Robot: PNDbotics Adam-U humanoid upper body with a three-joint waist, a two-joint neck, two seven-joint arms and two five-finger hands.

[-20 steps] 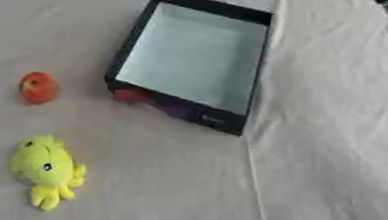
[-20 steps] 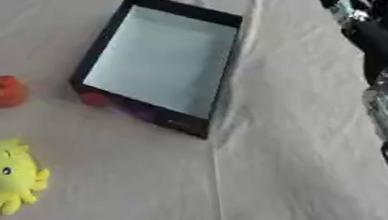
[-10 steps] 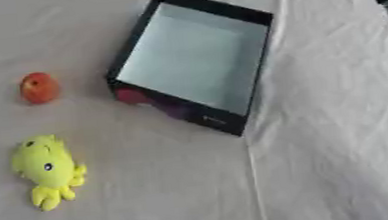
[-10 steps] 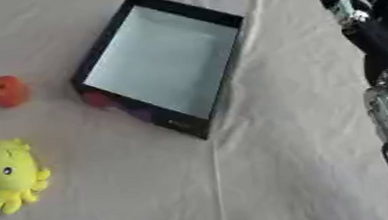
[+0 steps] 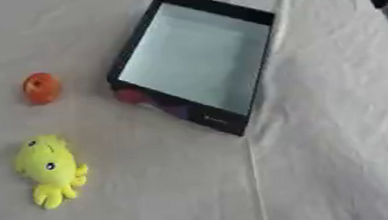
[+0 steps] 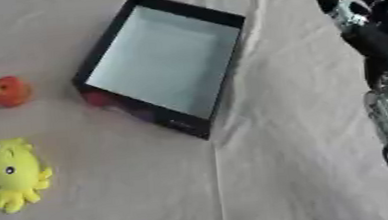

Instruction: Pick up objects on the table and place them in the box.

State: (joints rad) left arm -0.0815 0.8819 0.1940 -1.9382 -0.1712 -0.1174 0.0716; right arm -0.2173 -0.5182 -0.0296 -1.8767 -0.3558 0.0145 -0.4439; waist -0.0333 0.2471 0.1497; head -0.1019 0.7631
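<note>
Black-walled open box with pale floor (image 5: 195,61) set far centre on beige cloth-covered table (image 5: 325,161), nothing seen inside. Yellow plush octopus (image 5: 49,170) near left; small orange-red round object (image 5: 41,87) left of box. Right hand (image 6: 361,22) raised at far right, fingers extended, nothing held. No pick started, judged; reach across to toy needed next.

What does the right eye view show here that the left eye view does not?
Only the right eye view shows most of the right hand, fingers straight, with the silver and black forearm below it along the right edge. Only the left eye view shows more cloth left of the yellow octopus toy. Both show the open black box, nothing visible inside, the orange-red fruit and the toy on the cloth.
</note>
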